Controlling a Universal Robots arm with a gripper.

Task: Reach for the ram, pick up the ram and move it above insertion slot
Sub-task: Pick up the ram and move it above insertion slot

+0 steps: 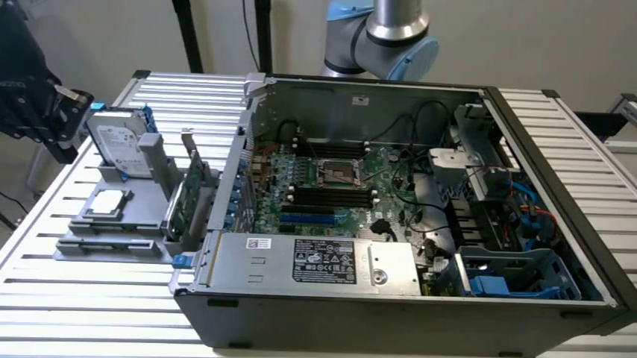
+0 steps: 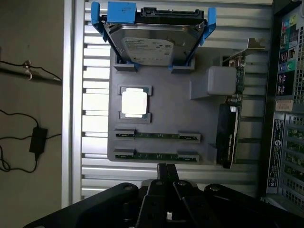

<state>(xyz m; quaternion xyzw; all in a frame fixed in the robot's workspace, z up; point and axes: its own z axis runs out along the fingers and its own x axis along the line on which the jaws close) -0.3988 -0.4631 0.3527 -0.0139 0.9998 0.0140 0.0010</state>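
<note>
Dark green circuit board, seen edge-on: the ram [image 2: 156,155] stood on its long edge in two clips at the rim of a grey holder tray [image 2: 166,109], with a second stick [image 2: 156,135] just beside it. The gripper [image 2: 166,167] hung near that rim, its fingers pressed together and holding nothing, apart from the ram. The stick looked light, stiff and thin, and likely fragile at its chips and contact edge. The safest hold seemed to be across the flat faces at mid-length, between the clips. The tray also carried a hard drive [image 2: 156,45] in blue rails, a square silver processor [image 2: 134,103] and an expansion card [image 2: 228,133]. It sat on a slatted metal table [image 1: 89,298] beside an open computer case [image 1: 398,298], whose dark insertion slots [image 1: 329,198] lay on the motherboard. Behind stood a plain pale wall. A black power adapter [image 2: 38,140] with its cable lay on the floor.
</note>
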